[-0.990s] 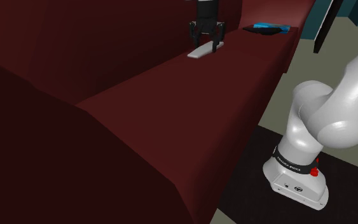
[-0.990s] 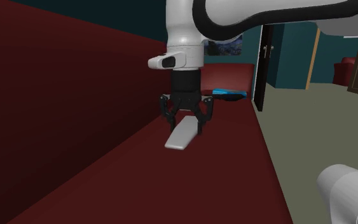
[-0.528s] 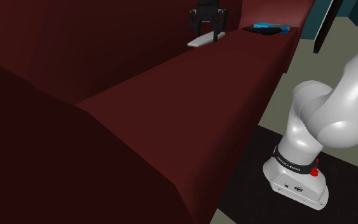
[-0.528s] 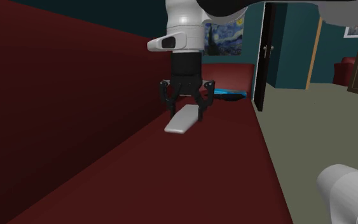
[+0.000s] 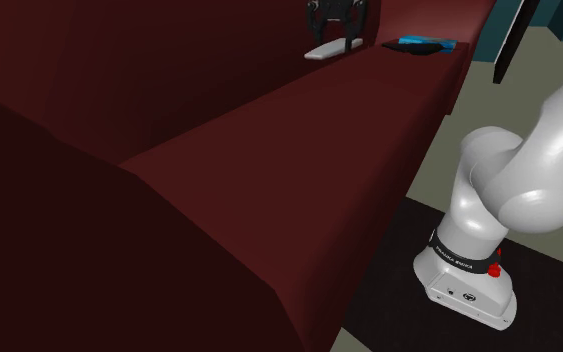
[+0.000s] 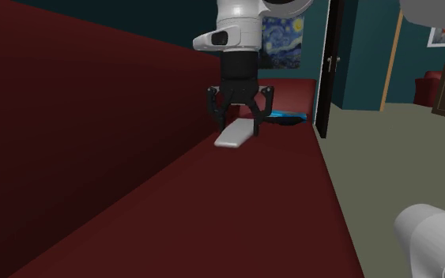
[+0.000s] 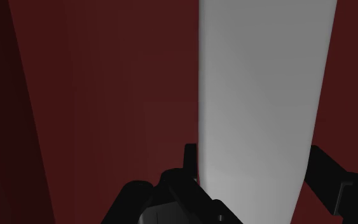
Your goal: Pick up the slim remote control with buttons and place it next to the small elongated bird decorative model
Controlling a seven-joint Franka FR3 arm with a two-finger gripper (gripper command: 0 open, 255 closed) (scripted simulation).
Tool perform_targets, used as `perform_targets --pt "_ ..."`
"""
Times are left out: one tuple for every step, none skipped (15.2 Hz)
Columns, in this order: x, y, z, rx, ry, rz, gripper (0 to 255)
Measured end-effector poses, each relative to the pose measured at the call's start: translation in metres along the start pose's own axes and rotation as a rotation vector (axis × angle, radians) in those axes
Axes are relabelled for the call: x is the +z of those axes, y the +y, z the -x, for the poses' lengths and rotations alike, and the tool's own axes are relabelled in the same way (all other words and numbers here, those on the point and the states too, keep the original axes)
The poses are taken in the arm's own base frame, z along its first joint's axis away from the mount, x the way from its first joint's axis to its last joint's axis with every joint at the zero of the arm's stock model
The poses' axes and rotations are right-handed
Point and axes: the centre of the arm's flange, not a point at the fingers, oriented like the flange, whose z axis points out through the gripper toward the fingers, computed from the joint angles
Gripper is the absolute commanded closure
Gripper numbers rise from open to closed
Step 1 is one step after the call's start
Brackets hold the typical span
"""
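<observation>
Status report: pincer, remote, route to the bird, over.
Pincer shut on pale remote, raised off red seat. Blue bird model ahead, seat's far end. Nothing between them.

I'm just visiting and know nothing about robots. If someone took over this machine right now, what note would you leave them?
End effector: shut on the pale slim remote, held above the dark red sofa seat.
Blue elongated model: lying at the seat's far end, beyond the remote.
Done: pickup.
Left: carry the remote over, set it down beside the model, release.
</observation>
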Motion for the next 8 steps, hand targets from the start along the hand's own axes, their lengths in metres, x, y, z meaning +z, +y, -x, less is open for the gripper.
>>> perform_targets --pt "-0.001 -0.006 0.014 0.000 0.000 0.000 255" --pt "-0.003 -0.007 0.025 0.001 0.000 0.000 255" --pt "-0.005 -0.011 0.037 0.001 0.000 0.000 255" --pt "-0.005 -0.019 0.050 0.000 0.000 0.000 255" --pt "-0.004 -0.021 0.061 0.001 0.000 0.000 255" --pt "-0.003 -0.025 0.073 0.001 0.000 0.000 255" --pt "-0.001 -0.029 0.086 0.001 0.000 0.000 255" --pt "0.000 -0.035 0.100 0.001 0.000 0.000 255"
